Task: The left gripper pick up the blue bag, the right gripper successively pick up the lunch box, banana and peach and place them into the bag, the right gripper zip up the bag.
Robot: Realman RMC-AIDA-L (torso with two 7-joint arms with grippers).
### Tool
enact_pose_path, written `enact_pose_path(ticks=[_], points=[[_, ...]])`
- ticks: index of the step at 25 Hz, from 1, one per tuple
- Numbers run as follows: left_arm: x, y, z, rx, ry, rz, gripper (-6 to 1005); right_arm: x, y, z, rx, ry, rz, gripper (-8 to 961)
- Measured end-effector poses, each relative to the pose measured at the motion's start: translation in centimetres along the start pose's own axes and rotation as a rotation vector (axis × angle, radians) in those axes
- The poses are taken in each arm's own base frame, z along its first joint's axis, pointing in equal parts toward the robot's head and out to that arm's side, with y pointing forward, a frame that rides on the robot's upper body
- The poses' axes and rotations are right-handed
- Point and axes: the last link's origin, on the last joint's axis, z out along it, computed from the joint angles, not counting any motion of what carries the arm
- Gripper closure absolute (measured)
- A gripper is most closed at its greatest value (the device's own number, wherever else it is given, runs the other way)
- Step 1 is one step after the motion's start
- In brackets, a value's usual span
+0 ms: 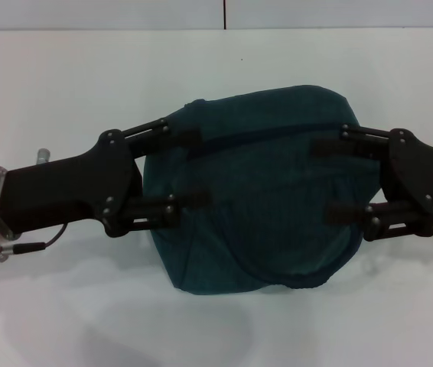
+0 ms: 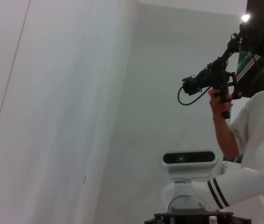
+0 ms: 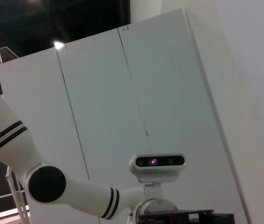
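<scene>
The blue bag (image 1: 258, 199) lies on the white table (image 1: 86, 76) in the middle of the head view, bulging, with a dark zip seam (image 1: 278, 134) running across its far part. My left gripper (image 1: 190, 168) is open, its two black fingers spread over the bag's left edge. My right gripper (image 1: 323, 180) is open, its fingers spread over the bag's right side. I cannot tell if either touches the cloth. The lunch box, banana and peach are not in view. Neither wrist view shows the bag or any fingers.
The left wrist view shows my own right wrist camera (image 2: 189, 158), a white arm (image 2: 244, 184) and a person (image 2: 258, 121) holding a camera rig (image 2: 211, 79). The right wrist view shows white panels and my left wrist camera (image 3: 159, 162).
</scene>
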Motion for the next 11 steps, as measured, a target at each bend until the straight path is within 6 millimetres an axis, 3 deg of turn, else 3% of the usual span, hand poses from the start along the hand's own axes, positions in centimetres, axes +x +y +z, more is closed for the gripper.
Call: enact_pose_path(ticks=[11], points=[[-0.15, 0.03, -0.06, 0.007, 0.0, -0.006, 175, 0.07, 0.08, 0.09, -0.002, -0.002, 0.002, 67]])
